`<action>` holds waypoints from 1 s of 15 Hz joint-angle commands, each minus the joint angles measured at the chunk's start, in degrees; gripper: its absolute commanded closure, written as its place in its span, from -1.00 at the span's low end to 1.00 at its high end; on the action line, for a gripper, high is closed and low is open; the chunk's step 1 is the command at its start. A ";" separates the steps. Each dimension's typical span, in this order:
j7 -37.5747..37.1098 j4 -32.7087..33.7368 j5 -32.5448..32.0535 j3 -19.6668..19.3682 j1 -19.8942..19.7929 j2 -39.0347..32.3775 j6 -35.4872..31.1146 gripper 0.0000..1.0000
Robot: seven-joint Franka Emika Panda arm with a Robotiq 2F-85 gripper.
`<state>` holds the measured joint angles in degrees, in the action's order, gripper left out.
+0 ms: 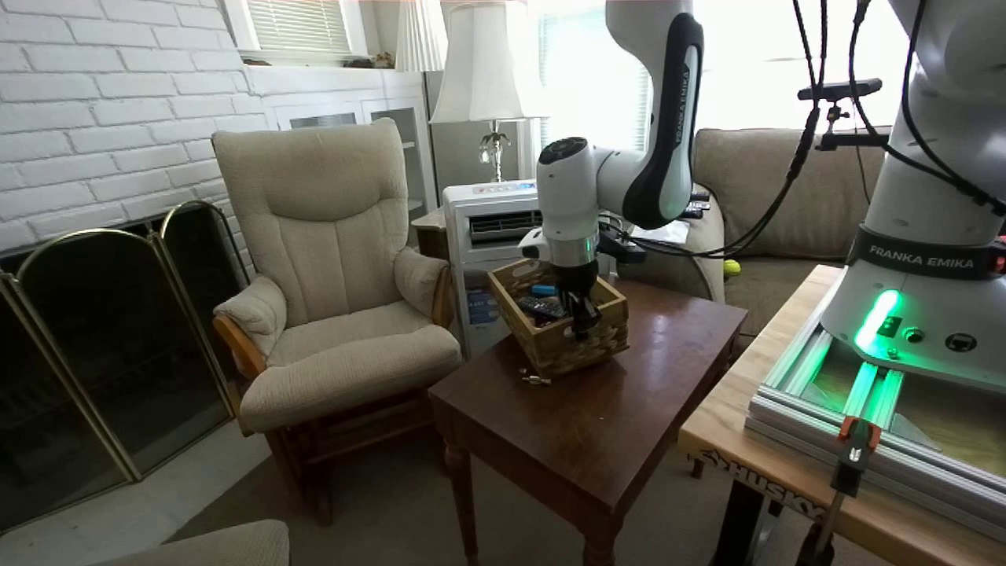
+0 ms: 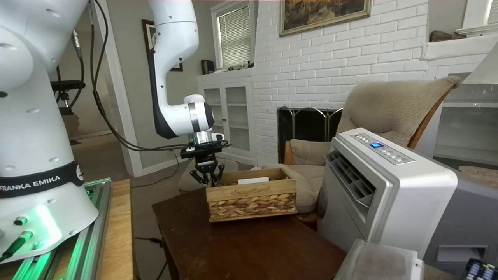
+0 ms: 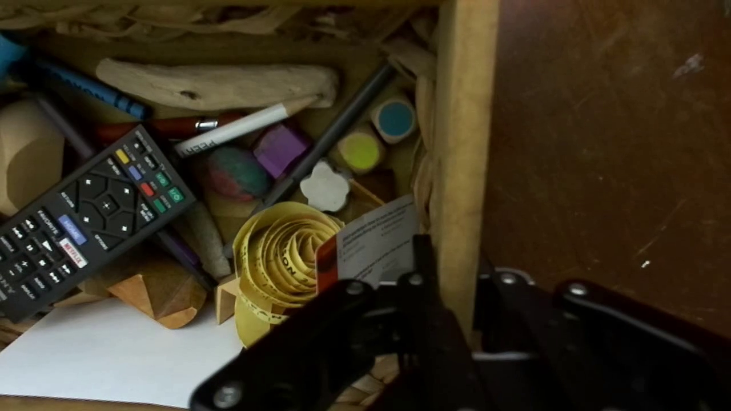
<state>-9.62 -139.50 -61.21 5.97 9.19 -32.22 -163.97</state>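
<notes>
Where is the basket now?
In an exterior view, the basket is on the brown table, left of the air conditioner. The end effector straddles the basket's rim.

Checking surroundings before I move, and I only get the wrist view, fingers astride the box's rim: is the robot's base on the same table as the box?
Observer: No. The base is mounted on a separate wood-topped bench, not on the table that bears the box.
Operator: Status light on it?
Observer: The light is green in both exterior views.
Operator: Anything bulky near the table?
Observer: Yes, a white vented unit with a control panel on top stands close to it.
</notes>
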 commanded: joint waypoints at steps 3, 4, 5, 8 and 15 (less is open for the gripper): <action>0.00 0.00 0.00 -0.01 0.00 0.00 0.00 0.71; 0.00 0.00 0.00 -0.01 0.00 0.00 0.00 0.93; 0.67 -0.04 -1.31 -0.32 0.23 0.00 -0.44 0.93; 1.76 0.01 -4.35 -1.37 0.52 -0.35 -1.64 0.93; 8.73 -1.19 -5.19 -1.35 -1.93 -1.08 -3.91 0.93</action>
<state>-4.96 -139.49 -65.54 4.39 9.00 -32.65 -166.57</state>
